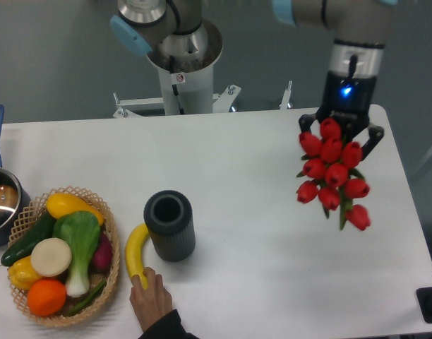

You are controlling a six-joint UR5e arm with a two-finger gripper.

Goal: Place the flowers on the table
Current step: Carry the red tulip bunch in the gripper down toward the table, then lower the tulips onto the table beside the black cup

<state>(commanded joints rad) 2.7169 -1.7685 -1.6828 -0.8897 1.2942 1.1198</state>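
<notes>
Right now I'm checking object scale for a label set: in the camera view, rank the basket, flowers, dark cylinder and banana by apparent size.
1. basket
2. flowers, though held above the table, nearer the camera, so likely inflated
3. dark cylinder
4. banana, partly covered by a hand

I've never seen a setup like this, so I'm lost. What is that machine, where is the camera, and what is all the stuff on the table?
It is a robot arm, filmed by one fixed camera looking down from above. Its gripper carries a bunch of red flowers over the right side of the white table; how the fingers close on the stems is hidden behind the blooms. On the table stand a dark ribbed vase and a basket of vegetables and fruit, with a pot at the left edge. A person's hand reaches in from below, touching a banana beside the vase.
</notes>
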